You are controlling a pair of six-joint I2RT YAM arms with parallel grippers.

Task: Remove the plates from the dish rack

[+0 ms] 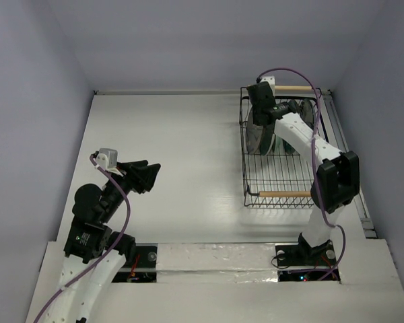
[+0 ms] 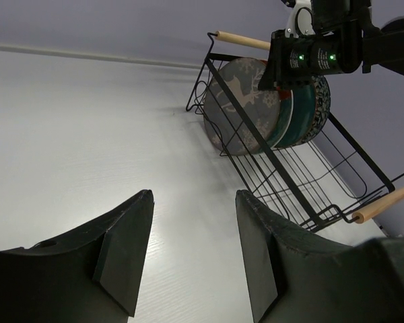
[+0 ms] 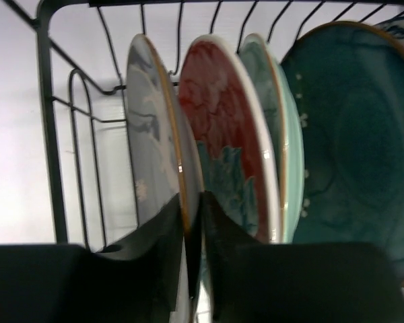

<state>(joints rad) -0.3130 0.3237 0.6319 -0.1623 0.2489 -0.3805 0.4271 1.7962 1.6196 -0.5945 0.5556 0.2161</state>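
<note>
- Fingers [image 3: 155, 262] of the right gripper [image 3: 192, 222] are pressed on either face of the grey-brown deer plate [image 3: 151, 134], pinching its rim.
- That plate is the outermost of five standing on edge at the far end of the dish rack [image 1: 245, 155], close to the far handle [image 1: 293, 88].
- A gap of bare wire shows between the deer plate's outer face and the rack's left wall.
- On its other side, a white-rimmed patterned plate [image 3: 222, 134] stands just beside it, the two edges nearly touching at the fingers.
- Next come the mint plate [image 3: 283, 155] and the teal plate [image 3: 357, 148], packed close together.
- From the plates to the near handle [image 1: 279, 194], the rack is open wire floor.
- The left gripper [image 2: 194, 202] hangs above the table [image 1: 188, 134], jaws spread wide, white surface showing between them.
- It is well apart from the rack, with a broad stretch of table between the two.
</note>
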